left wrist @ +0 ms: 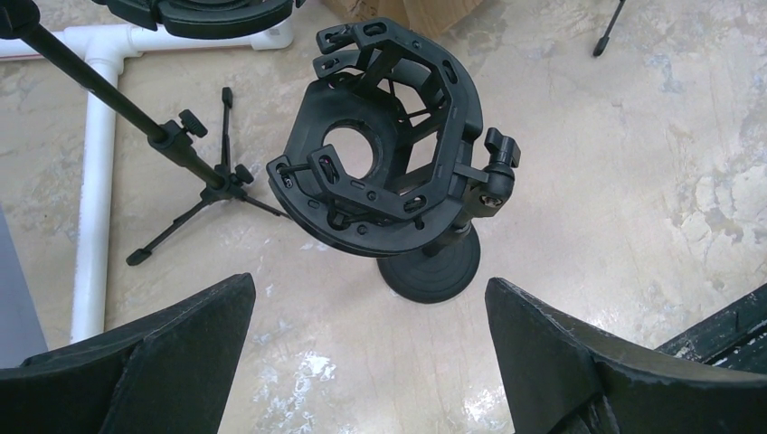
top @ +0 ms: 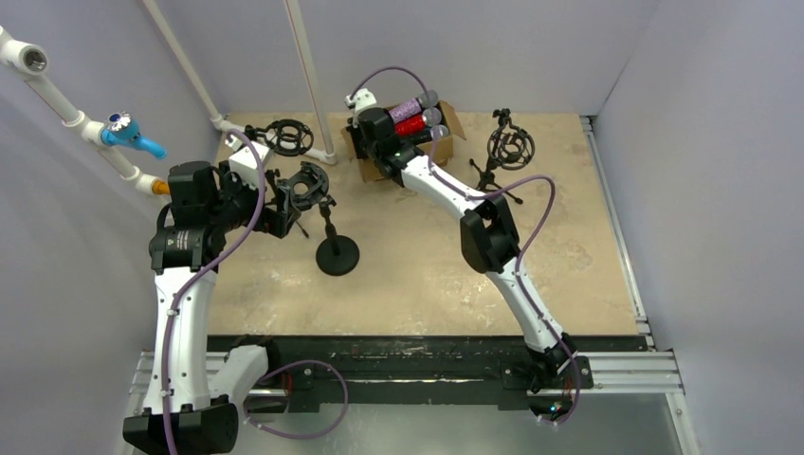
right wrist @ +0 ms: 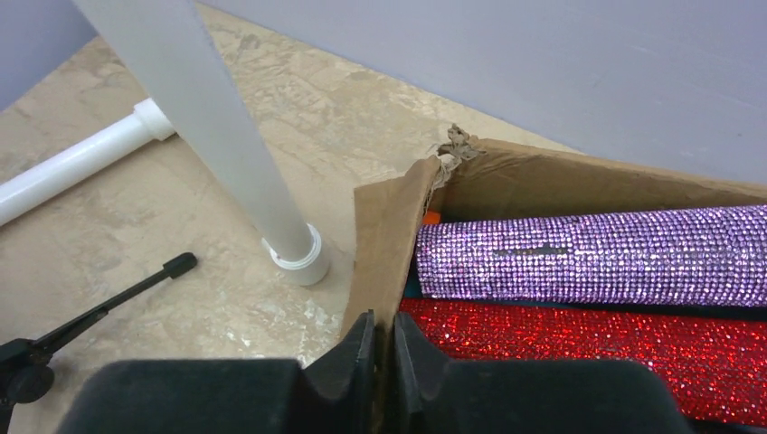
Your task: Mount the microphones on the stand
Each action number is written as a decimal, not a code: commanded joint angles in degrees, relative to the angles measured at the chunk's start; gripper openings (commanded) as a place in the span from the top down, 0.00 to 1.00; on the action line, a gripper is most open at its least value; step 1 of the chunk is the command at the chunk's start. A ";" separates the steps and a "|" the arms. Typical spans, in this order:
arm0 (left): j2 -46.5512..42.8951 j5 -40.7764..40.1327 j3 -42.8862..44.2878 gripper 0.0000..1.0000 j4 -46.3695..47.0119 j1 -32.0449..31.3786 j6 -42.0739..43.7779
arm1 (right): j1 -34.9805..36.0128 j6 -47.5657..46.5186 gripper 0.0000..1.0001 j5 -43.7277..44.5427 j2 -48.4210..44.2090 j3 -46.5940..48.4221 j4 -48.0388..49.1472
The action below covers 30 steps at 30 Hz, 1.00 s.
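Note:
A glittery purple microphone [right wrist: 588, 253] and a glittery red microphone [right wrist: 588, 339] lie side by side in a cardboard box [right wrist: 384, 235] at the back of the table [top: 446, 142]. My right gripper [right wrist: 384, 330] is shut on the box's left wall, one finger outside and one inside, beside the red microphone. The stand [top: 338, 256] has a round black base and a black ring-shaped shock mount [left wrist: 389, 172] on top, with nothing in it. My left gripper [left wrist: 371, 307] is wide open just in front of that mount, holding nothing.
A second black mount on a tripod [top: 289, 137] stands at the back left, and a third [top: 509, 147] at the back right. White plastic pipes [right wrist: 208, 117] rise from the table just left of the box. A tripod leg [right wrist: 99, 303] lies near them.

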 commanded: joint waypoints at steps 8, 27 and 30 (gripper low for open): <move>0.14 0.99 0.09 0.00 1.24 0.39 0.13 | 1.96 -4.64 1.00 -6.36 -17.82 -26.70 -1.75; -1.03 17.97 1.30 0.11 -11.67 0.34 7.10 | 11.55 0.19 1.00 -13.21 -55.43 -72.44 -4.86; -1.00 20.09 -0.46 0.13 -13.55 0.21 9.58 | 12.50 1.11 1.00 -15.19 -59.95 -74.41 -7.16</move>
